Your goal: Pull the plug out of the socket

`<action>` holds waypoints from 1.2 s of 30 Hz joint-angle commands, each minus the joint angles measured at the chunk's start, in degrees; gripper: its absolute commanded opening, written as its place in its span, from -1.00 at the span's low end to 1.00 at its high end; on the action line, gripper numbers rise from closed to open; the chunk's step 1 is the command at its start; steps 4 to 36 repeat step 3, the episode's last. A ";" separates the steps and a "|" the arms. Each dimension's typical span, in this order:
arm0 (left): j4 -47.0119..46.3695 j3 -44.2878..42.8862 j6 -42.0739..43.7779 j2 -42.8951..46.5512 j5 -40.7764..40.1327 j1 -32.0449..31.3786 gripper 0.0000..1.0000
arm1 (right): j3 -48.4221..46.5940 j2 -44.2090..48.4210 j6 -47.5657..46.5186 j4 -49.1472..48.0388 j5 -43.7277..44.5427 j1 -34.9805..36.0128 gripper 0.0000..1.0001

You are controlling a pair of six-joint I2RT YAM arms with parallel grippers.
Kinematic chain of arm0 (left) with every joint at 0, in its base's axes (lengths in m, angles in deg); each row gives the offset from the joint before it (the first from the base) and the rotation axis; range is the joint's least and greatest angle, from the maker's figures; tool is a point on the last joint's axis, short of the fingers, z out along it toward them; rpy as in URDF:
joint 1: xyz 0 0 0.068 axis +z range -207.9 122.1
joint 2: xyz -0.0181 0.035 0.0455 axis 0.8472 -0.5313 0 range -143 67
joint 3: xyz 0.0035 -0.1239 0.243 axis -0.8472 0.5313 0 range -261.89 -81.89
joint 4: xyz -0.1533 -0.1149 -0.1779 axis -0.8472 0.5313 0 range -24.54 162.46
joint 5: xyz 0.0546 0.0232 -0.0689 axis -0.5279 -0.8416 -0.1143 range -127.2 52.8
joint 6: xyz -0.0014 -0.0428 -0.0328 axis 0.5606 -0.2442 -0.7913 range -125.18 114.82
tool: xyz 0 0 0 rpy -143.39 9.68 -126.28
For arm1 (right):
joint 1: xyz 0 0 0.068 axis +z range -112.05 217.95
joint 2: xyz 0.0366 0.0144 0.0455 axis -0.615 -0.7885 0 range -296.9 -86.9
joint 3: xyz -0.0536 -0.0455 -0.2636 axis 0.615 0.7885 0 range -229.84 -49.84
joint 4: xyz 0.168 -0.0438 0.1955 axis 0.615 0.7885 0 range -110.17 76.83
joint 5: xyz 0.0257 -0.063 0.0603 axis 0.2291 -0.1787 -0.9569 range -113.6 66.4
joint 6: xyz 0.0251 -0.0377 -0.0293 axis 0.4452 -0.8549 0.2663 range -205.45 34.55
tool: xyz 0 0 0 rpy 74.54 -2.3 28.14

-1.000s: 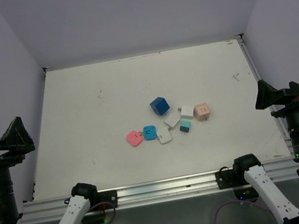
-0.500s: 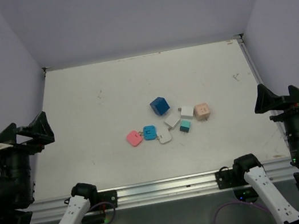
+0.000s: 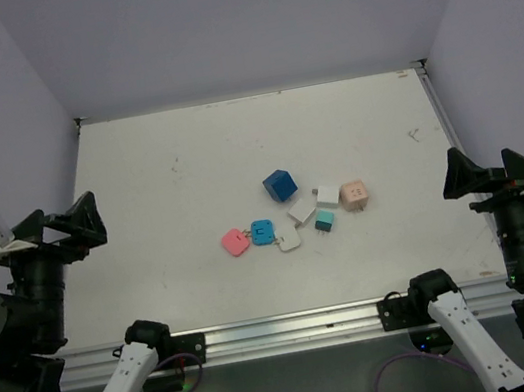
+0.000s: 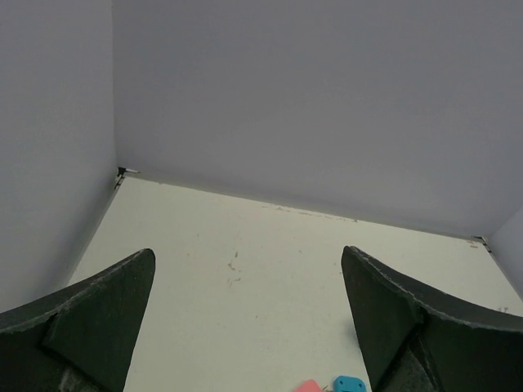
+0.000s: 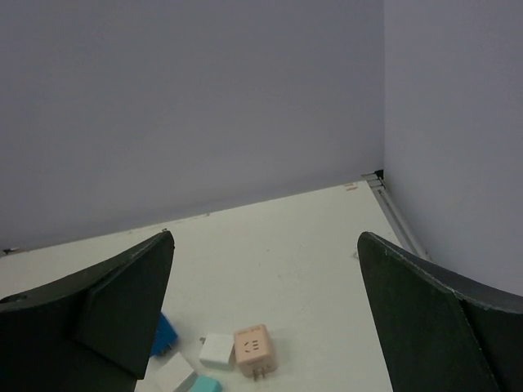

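Left gripper (image 4: 247,250) and right gripper (image 5: 265,234) both have their jaws wide apart and empty, and hang raised by the table's (image 3: 167,172) side edges, likely ready to approach. The mated pair must be among the blocks (image 3: 302,211) near the middle. The pink block (image 3: 237,242) touches the blue block (image 3: 262,231), but which pieces are joined is too small to tell. The left wrist view cuts most blocks off.

This is a robotics lab test cell: a scuffed white tabletop (image 3: 190,188) boxed in by plain pale lilac panel walls (image 3: 241,17), a ribbed aluminium rail (image 3: 286,329) along its near edge carrying black robot-arm mounts (image 3: 149,335), with a loose purple cable (image 3: 379,383) coiled below.
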 commanded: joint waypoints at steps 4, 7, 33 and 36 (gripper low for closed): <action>-3.30 0.99 -1.15 -1.09 2.43 0.23 0.99 | 0.34 0.52 -1.35 -2.50 -0.90 0.24 0.98; -3.30 0.99 -1.15 -1.09 2.43 0.23 0.99 | 0.34 0.52 -1.35 -2.50 -0.90 0.24 0.98; -3.30 0.99 -1.15 -1.09 2.43 0.23 0.99 | 0.34 0.52 -1.35 -2.50 -0.90 0.24 0.98; -3.30 0.99 -1.15 -1.09 2.43 0.23 0.99 | 0.34 0.52 -1.35 -2.50 -0.90 0.24 0.98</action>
